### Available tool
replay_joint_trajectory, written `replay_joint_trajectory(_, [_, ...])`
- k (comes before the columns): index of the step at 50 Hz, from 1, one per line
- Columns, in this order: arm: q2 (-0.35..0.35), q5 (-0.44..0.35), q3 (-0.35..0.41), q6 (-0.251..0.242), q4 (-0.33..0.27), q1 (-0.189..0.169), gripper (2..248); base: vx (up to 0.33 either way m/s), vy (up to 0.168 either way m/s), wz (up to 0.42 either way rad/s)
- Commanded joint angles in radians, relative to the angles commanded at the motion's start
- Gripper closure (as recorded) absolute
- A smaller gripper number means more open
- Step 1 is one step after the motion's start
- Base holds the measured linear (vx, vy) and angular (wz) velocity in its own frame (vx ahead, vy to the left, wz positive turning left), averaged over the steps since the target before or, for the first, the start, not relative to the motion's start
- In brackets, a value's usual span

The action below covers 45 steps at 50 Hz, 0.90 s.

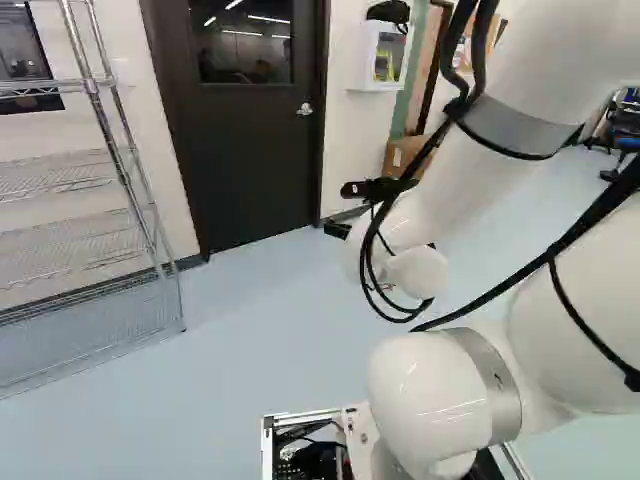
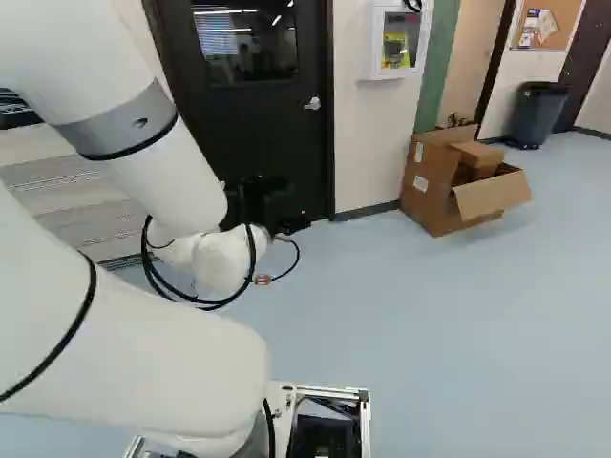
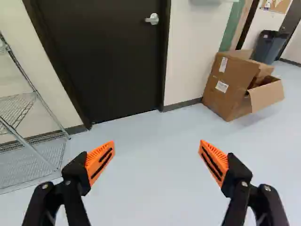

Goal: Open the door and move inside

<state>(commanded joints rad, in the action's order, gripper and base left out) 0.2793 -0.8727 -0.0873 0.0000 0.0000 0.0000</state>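
- Dark door (image 1: pixel 250 150), closed, upper left of the left base view
- Window (image 1: pixel 240 40) up high, silver handle (image 1: pixel 304 109) at right
- Hand (image 1: pixel 340 209) spread wide apart

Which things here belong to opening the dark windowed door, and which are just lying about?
For the job:
door
silver lever handle
black gripper with orange pads

Not part of it:
open brown cardboard box
silver wire shelving
dark grey bin

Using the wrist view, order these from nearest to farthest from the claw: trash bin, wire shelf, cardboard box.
1. Wire shelf, left of the dark door, closest to the claw.
2. Cardboard box, on the floor right of the door.
3. Trash bin, beyond the box.
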Motion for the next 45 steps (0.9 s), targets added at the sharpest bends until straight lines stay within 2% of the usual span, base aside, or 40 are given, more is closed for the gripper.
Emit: replay_joint_trajectory(45, [0.000, 0.000, 0.000, 0.000, 0.000, 0.000, 3, 0.000, 0.000, 0.000])
